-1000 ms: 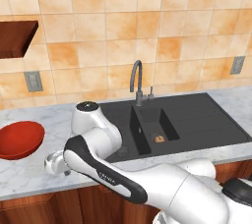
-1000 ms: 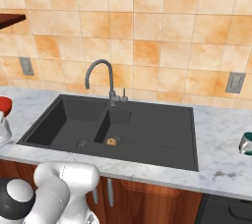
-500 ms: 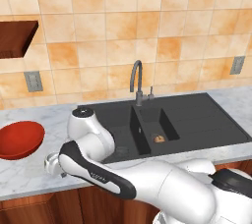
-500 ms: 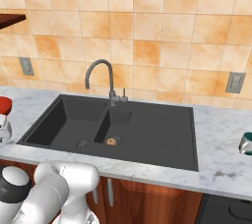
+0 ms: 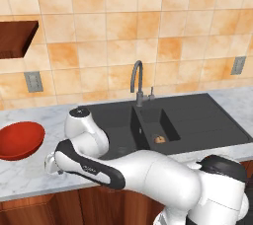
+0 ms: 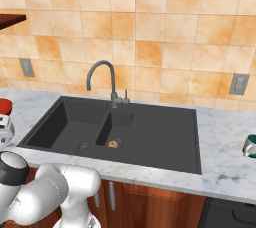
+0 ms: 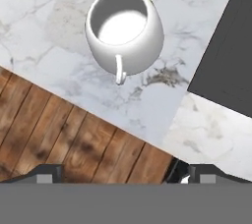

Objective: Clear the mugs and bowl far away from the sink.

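A squat white mug [image 7: 124, 29] stands upright on the marble counter [image 7: 59, 2] close to its front edge, with its handle turned toward the edge. My gripper [image 7: 123, 175] hovers above it, open, with nothing between the fingertips [image 7: 47, 171]. The red bowl [image 5: 20, 140] rests on the counter left of the black sink [image 5: 197, 120], and a sliver of the bowl [image 6: 4, 106] shows at the left edge of the right base view. A silvery mug with a green inside [image 6: 250, 145] sits far right of the sink [image 6: 150, 134].
The grey gooseneck faucet [image 5: 137, 82] rises behind the sink's divider. A small brown object [image 5: 158, 139] lies in the smaller basin. The sink's dark corner [image 7: 231, 46] lies close beside the white mug. A wooden shelf [image 5: 17, 36] hangs on the tiled wall at upper left.
My arm has shifted slightly to the left over the counter's front edge. The gripper has stayed open, and the bowl and mugs have not moved.
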Robot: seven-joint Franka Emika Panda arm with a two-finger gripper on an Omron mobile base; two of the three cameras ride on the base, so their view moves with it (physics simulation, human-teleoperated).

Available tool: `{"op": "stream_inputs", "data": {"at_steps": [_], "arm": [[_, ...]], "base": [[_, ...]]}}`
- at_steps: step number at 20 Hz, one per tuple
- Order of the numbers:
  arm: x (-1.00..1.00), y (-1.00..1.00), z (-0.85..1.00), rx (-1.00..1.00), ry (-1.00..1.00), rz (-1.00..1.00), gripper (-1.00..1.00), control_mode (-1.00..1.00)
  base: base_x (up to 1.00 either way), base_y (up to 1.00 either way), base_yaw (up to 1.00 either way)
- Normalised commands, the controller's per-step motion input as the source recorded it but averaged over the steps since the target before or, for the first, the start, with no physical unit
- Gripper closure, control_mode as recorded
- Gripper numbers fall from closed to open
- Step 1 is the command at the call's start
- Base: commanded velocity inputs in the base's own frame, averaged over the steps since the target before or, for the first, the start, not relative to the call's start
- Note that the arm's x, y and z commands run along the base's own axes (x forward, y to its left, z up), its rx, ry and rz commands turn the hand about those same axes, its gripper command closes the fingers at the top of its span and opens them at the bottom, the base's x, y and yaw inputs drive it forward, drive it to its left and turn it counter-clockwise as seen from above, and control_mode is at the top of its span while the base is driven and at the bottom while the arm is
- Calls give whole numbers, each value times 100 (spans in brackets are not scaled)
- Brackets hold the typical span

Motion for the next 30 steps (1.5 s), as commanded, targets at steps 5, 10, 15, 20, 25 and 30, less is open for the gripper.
{"op": "stream_inputs", "data": {"at_steps": [5, 10, 15, 20, 25, 30], "arm": [[17, 23, -20, 0, 0, 0, -100, -100], [22, 19, -27, 0, 0, 0, -100, -100], [16, 8, -31, 0, 0, 0, -100, -100], [18, 10, -27, 0, 0, 0, -100, -100], [16, 13, -20, 0, 0, 0, -100, -100], [20, 13, -14, 0, 0, 0, -100, -100]], "base": [[0, 0, 0], [0, 0, 0], [0, 0, 0], [0, 0, 0], [0, 0, 0], [0, 0, 0]]}}
